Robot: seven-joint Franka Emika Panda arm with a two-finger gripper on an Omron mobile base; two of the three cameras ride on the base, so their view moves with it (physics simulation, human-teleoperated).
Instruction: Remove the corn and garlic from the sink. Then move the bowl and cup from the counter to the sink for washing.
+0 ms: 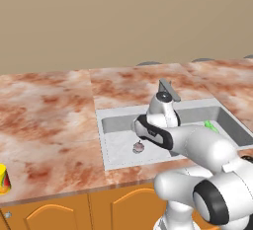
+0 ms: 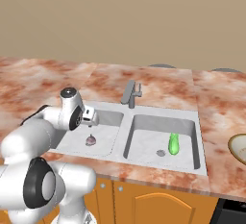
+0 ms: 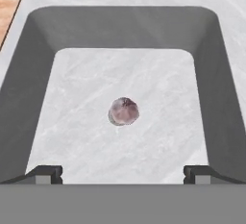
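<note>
Hand [image 3: 123, 174] spread wide, poised over garlic [image 3: 124, 111] in left basin of sink [image 2: 120, 143]; corn [image 2: 173, 143] in right.

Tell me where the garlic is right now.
The garlic lies on the floor of the sink's left basin, centred in the hand view below the open gripper; the corn is in the right basin.

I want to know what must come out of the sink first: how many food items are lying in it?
2. The garlic lies on the floor of the left basin, under the open gripper; the corn lies in the right basin, beside its drain.
</note>
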